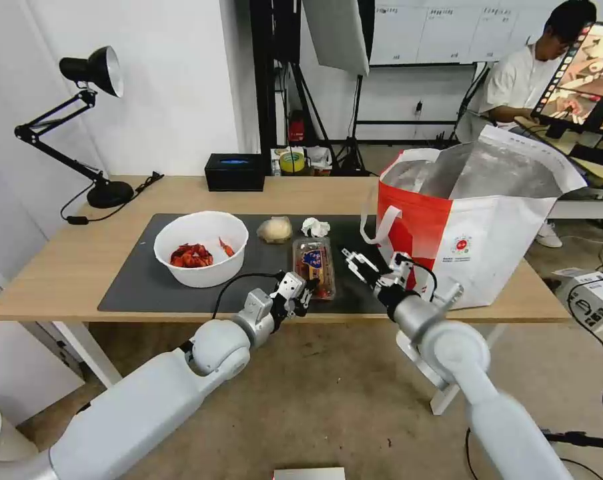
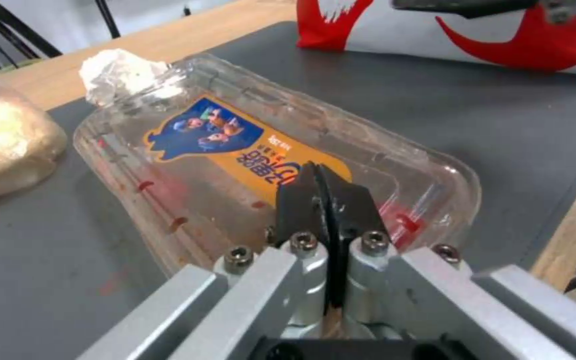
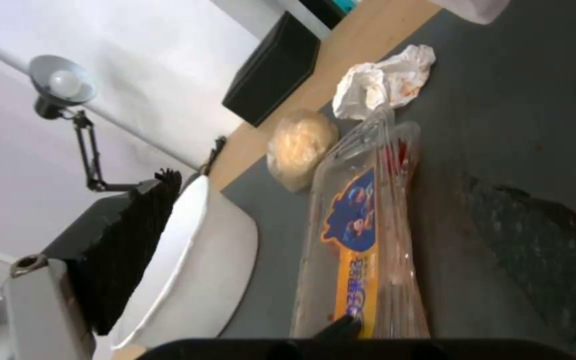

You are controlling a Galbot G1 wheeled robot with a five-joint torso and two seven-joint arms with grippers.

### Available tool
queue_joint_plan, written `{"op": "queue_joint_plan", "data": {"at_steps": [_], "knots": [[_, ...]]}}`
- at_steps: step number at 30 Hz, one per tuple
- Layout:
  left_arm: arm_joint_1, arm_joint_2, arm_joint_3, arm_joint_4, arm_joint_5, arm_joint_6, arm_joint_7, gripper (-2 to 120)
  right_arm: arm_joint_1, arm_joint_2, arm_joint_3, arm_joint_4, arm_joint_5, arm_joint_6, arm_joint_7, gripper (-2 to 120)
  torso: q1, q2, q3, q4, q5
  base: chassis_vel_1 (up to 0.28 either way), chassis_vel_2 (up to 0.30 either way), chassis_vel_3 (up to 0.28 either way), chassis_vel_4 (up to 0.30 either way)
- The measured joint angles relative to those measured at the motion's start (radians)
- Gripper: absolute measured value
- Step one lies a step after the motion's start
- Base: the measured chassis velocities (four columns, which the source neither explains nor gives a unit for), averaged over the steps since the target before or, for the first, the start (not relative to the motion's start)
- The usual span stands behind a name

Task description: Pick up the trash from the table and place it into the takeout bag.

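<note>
Trash lies on the dark mat (image 1: 141, 280) of our worktop (image 1: 61, 267), in the middle of the head frame. The tray (image 1: 314, 265), clear with a blue and orange label, sits at the mat's lower centre. Above it rests the tissue (image 1: 315, 227), with the plastic-wrapped beige ball (image 1: 275, 229) just left of that. Further left stands the bowl (image 1: 201, 257), red shells (image 1: 191, 256) inside. The bag (image 1: 478, 227) stands open at the right of the frame, foil lining showing, its strap hanging toward the tray.

Our left pincer (image 1: 301, 293) is at the tray's lower left edge; in the left wrist view its black fingers (image 2: 301, 200) are pressed together over the tray's near end (image 2: 255, 165), and we cannot tell whether they pinch the plastic. Our right pincer (image 1: 359, 265) hovers spread between tray and bag, above the mat.

A black box (image 1: 235, 171) and a desk lamp (image 1: 91, 73) stand along the worktop's upper left.
</note>
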Motion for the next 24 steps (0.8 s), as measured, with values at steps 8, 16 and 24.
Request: {"op": "queue_joint_plan", "data": {"at_steps": [8,16,24], "knots": [[-0.001,-0.008,0.003,0.009,-0.003,-0.005,-0.003,0,0.071,0.01,-0.034,-0.037,0.027,-0.072,0.108,100,0.0,0.0,0.0,-0.0001,0.0,0.0,0.0,0.0,0.0],[-0.002,-0.001,0.007,0.01,-0.005,-0.015,-0.005,0,0.128,0.014,-0.061,-0.078,0.067,-0.14,0.151,100,0.0,0.0,0.0,-0.0002,0.0,0.0,0.0,0.0,0.0],[0.0,0.005,0.007,0.007,-0.008,-0.019,-0.006,0,0.169,0.032,-0.087,-0.12,0.073,-0.161,0.169,100,0.0,0.0,0.0,-0.0002,0.0,0.0,0.0,0.0,0.0]]}}
